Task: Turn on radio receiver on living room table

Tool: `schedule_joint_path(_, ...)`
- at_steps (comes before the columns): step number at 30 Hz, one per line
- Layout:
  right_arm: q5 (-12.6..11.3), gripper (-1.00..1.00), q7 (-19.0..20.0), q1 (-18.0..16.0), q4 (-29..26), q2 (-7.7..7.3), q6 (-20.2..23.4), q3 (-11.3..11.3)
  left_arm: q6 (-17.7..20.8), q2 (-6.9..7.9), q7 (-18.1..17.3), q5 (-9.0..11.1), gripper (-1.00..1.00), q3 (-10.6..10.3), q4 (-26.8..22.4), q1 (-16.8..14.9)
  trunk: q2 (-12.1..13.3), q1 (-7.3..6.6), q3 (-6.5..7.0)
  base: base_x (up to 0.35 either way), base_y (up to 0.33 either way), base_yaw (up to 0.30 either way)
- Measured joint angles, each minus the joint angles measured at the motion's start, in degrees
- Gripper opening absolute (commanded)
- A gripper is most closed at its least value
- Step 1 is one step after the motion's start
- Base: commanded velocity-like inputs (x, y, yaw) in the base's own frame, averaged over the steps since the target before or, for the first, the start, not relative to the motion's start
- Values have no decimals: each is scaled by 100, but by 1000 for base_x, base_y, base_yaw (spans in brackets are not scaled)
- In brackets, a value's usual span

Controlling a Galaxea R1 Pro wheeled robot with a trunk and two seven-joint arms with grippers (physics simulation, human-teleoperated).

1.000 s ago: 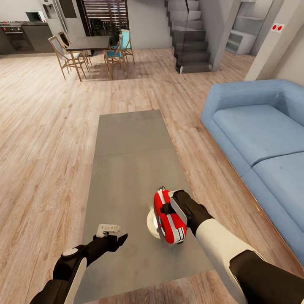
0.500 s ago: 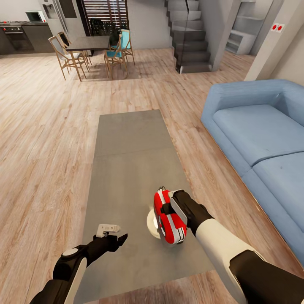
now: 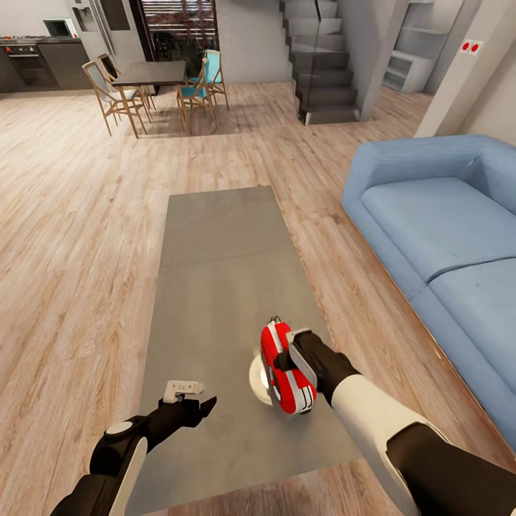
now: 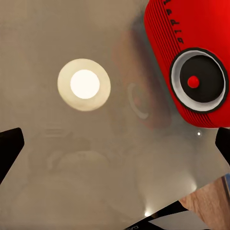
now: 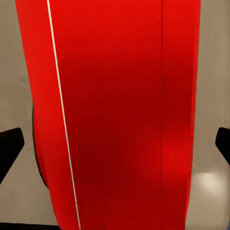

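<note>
1. Two arms reach over the bench (image 3: pixel 215 244) in the head view. The radio receiver (image 3: pixel 285 367) stands on its near end, and the right claw (image 3: pixel 295 360) is over the radio; whether its fingers are spread or pressing cannot be told from here. The left claw (image 3: pixel 193 405) hovers well apart from the radio, toward the bench's other long edge, fingers parted and holding nothing. The risk, as I judge it: a push from the right arm could tip or slide the radio instead of working its switch, since nothing braces the far side.

2. Left wrist view: the radio (image 4: pixel 191 62) shows its round dial (image 4: pixel 194 82) facing this camera, beyond the dark fingertips (image 4: pixel 9 143), which are wide apart. A pale round object (image 4: pixel 84 84) lies on the bench top beside it.

3. Right wrist view: the radio's red body (image 5: pixel 115 115) stands very close between the spread fingertips (image 5: pixel 10 146), which stand clear of its sides, so the claw is open, not pinching.
</note>
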Motion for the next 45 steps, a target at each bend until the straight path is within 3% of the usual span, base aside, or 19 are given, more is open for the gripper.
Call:
schedule_joint_path(9,17,100,283,0,72,-28,-71,49,0,0,2,0,100,0,1,0,0,0,0,0,0,0)
schedule_joint_path(29,27,100,313,0,-45,-44,-24,122,0,0,-3,0,100,0,1,0,0,0,0,0,0,0)
schedule_joint_path(36,19,100,323,0,-432,-67,129,116,0,0,-4,0,100,0,1,0,0,0,0,0,0,0)
schedule_joint_path(45,26,100,322,0,-437,-69,159,113,0,0,-1,0,100,0,1,0,0,0,0,0,0,0)
